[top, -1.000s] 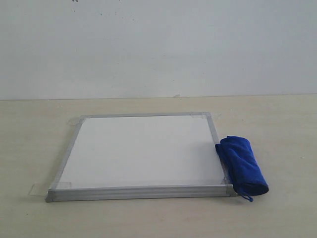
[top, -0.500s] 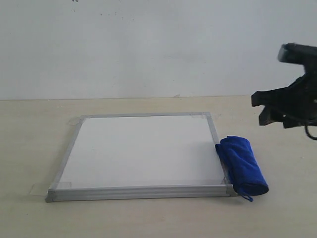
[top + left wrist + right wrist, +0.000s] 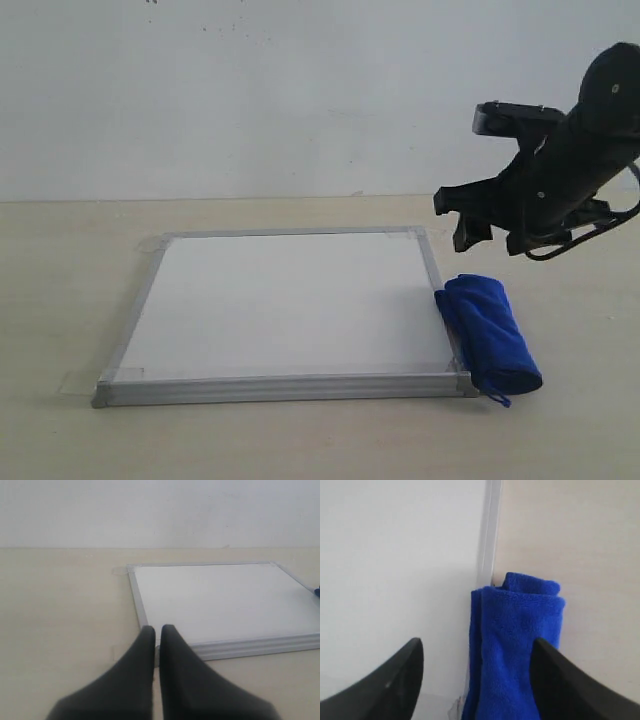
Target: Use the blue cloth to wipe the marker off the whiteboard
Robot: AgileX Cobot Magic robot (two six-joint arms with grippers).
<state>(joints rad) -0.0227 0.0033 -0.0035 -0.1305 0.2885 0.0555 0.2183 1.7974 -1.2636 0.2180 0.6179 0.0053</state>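
Grippers empty: right gripper [image 3: 477, 645] spread above cut-off blue cloth [image 3: 516, 652], left gripper [image 3: 157, 630] closed.

I work in what looks like a lab test room: a plain pale table [image 3: 60, 300] carries a whiteboard [image 3: 290, 300] fixed at its corners with clear tape [image 3: 78, 381], and behind the whiteboard stands a plain white wall [image 3: 300, 90], lightly specked.

We see a matte black right arm [image 3: 590, 140] with a rounded, bulky joint, a flat boxy block [image 3: 515, 117] and a thin black cable [image 3: 572, 243]. The right pincer [image 3: 490, 240] has dark, tapering fingers [image 3: 390, 685]. The left pincer [image 3: 158, 628] has smooth, charcoal, blunt-tipped ones.
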